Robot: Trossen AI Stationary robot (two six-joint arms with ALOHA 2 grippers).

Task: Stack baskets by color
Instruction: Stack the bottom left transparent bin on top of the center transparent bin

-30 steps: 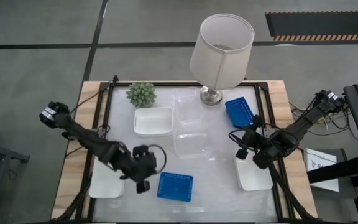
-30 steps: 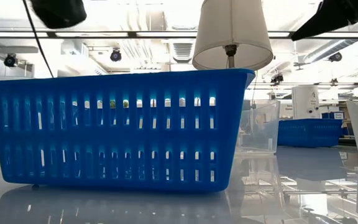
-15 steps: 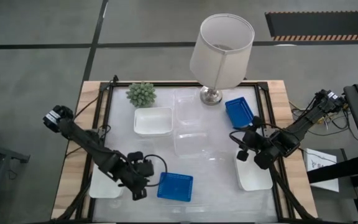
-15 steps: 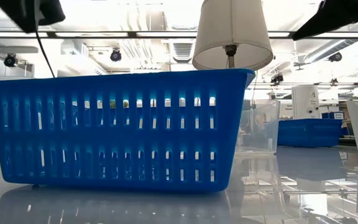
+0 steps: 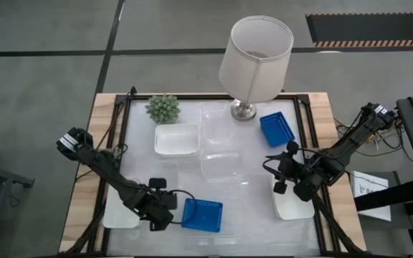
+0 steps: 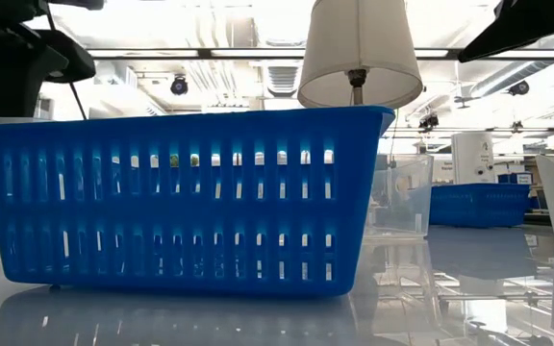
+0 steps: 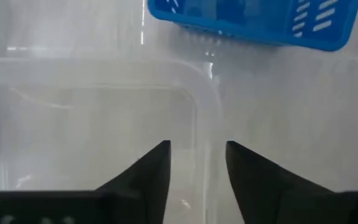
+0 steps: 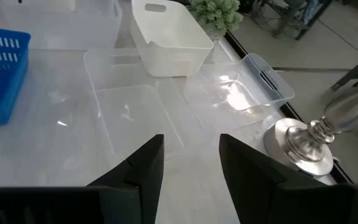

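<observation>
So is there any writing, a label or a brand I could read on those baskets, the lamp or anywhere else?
None that can be read.
Sheet of paper beside the table's right edge: bears dark marks, too small to read.
Blue baskets, white baskets and lamp: no text shows on them.

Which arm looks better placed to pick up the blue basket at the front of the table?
Left, probably. The left tool sits right beside the front blue basket, fingers apart. The right tool hovers farther off, nearer the other blue basket and a white basket.
</observation>
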